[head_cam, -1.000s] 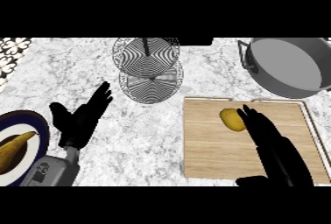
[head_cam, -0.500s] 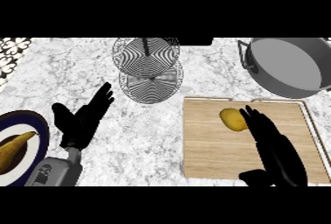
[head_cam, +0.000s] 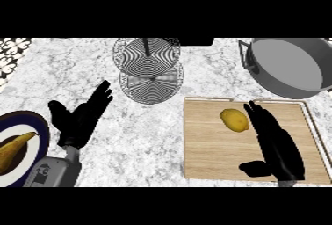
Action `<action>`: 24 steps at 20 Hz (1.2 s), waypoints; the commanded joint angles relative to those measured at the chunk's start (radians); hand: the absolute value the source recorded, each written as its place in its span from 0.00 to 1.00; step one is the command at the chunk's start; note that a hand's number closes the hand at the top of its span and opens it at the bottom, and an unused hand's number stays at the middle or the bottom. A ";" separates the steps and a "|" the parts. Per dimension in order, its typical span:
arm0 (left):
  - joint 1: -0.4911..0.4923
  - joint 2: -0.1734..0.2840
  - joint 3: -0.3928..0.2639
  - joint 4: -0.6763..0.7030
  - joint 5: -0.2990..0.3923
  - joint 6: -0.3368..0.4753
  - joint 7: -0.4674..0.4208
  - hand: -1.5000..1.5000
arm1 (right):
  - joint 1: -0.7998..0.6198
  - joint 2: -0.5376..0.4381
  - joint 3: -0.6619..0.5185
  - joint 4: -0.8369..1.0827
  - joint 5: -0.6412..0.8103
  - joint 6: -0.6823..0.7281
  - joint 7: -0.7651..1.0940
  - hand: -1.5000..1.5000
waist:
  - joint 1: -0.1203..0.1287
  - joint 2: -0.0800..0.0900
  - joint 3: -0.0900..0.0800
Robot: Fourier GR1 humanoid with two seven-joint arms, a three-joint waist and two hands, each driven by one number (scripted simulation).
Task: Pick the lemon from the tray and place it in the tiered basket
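A yellow lemon (head_cam: pixel 235 119) lies on the wooden tray (head_cam: pixel 207 149) at the right of the counter. My right hand (head_cam: pixel 277 145) is stretched over the tray just right of the lemon, fingers straight and open, fingertips beside the fruit and its thumb sticking out to the left near the tray's front. The wire tiered basket (head_cam: pixel 149 66) stands at the back centre, both tiers bare. My left hand (head_cam: pixel 81 116) rests open over the counter at the left, fingers pointing up toward the basket.
A grey pot (head_cam: pixel 288 66) sits at the back right, close behind the tray. A dark blue plate (head_cam: pixel 26 127) with a pear (head_cam: pixel 13 149) lies at the left edge. Marble counter separates the tray from the left hand.
My right hand has slid forward and slightly right along the tray, its fingertips now level with the lemon. The left hand has barely shifted.
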 commanded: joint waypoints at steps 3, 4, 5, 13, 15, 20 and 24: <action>0.011 -0.015 0.033 -0.044 -0.027 -0.033 0.044 0.50 | -0.060 0.063 -0.053 0.148 0.018 -0.047 -0.095 0.00 | 0.002 0.000 0.000; 0.041 -0.016 0.038 -0.042 -0.026 -0.044 0.003 0.50 | 0.032 0.016 -0.076 0.064 -0.024 -0.054 -0.149 0.00 | -0.001 0.000 0.000; -0.051 -0.043 0.042 0.082 -0.038 -0.034 -0.006 0.50 | -0.067 0.029 -0.118 0.147 -0.043 -0.041 -0.142 0.00 | -0.001 0.001 0.000; 0.029 -0.069 0.052 -0.040 -0.075 -0.051 0.019 0.50 | -0.062 0.094 -0.122 0.204 0.010 -0.040 -0.155 0.00 | 0.000 0.000 0.000; 0.031 -0.082 0.038 -0.055 -0.087 -0.023 0.022 0.50 | -0.179 0.135 -0.149 0.366 0.009 -0.100 -0.167 0.00 | 0.006 0.001 0.000; 0.010 -0.084 0.046 -0.013 -0.100 -0.055 0.018 0.50 | -0.198 0.119 -0.182 0.434 -0.005 -0.100 -0.237 0.00 | 0.002 0.001 0.000; -0.012 -0.094 0.072 0.057 -0.100 -0.069 -0.021 0.50 | -0.257 0.120 -0.210 0.528 -0.006 -0.114 -0.278 0.00 | 0.003 0.002 0.000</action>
